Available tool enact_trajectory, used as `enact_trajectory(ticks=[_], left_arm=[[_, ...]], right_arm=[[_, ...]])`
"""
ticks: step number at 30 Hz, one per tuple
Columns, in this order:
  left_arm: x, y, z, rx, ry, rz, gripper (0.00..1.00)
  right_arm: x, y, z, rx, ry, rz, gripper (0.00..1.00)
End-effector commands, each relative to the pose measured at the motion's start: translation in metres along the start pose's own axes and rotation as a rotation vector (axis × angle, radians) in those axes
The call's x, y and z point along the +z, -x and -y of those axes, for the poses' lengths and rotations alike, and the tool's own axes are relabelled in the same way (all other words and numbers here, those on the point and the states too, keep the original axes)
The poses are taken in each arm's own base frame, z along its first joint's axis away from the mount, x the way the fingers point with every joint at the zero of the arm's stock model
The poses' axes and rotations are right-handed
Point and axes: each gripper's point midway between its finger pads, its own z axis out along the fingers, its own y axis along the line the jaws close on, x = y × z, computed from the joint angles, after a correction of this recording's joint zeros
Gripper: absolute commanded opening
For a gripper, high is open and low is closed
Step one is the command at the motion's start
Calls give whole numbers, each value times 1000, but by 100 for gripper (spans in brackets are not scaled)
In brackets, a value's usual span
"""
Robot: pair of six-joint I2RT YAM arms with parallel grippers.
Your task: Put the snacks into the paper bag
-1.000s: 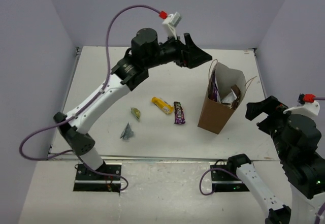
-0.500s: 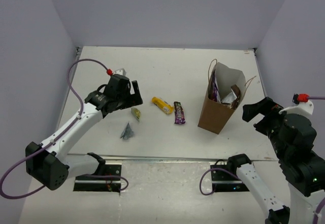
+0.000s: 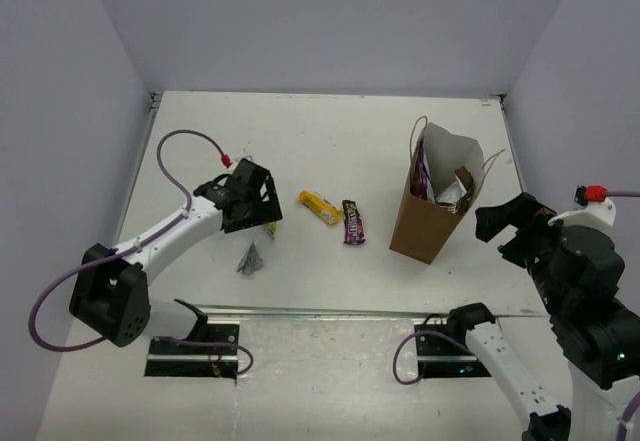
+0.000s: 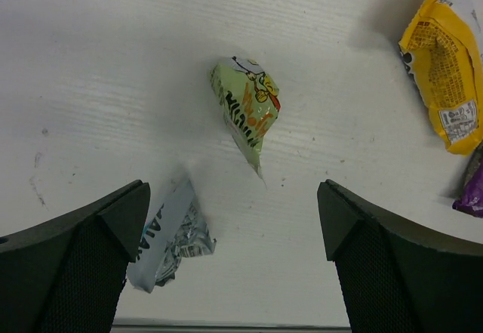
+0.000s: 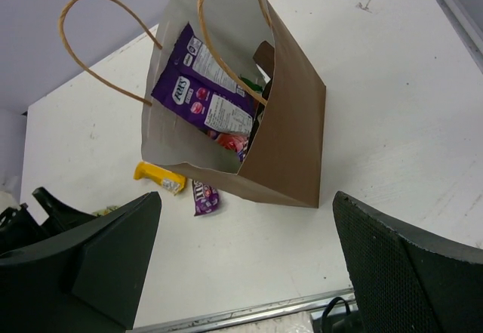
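- Left wrist view: the left gripper (image 4: 234, 201), jaws spread, hangs above the small green wrapper (image 4: 247, 110), presumably to straddle it (grey wrapper (image 4: 172, 238) lies near).
- Right gripper (image 5: 245, 208), jaws spread and empty, faces the paper bag (image 5: 290, 121), which is upright on the bench (image 5: 392, 106) and open-topped for loading, with the purple pouch (image 5: 200, 84) inside.

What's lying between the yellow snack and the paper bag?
The dark bar, lying flat close beside the yellow bar; the top view shows it.
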Motion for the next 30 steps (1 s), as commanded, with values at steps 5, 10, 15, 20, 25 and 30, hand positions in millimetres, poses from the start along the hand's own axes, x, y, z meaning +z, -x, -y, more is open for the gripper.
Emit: enact_trajectory(ticks=[5, 10, 15, 20, 25, 30], left_arm=[[31, 12, 24, -17, -20, 9, 97], [52, 10, 31, 17, 5, -49, 50], [54, 9, 38, 10, -18, -58, 0], [28, 30, 61, -19, -144, 6, 0], [-49, 67, 130, 23, -575, 131, 0], [-130, 104, 182, 89, -863, 274, 0]], right_arm=[[-5, 7, -1, -9, 17, 31, 99], [-4, 8, 2, -18, 3, 42, 99], [-4, 8, 5, -20, -8, 50, 99], [-5, 7, 8, -19, -12, 52, 99], [-2, 4, 8, -16, -17, 40, 99], [3, -1, 6, -12, -15, 16, 99]])
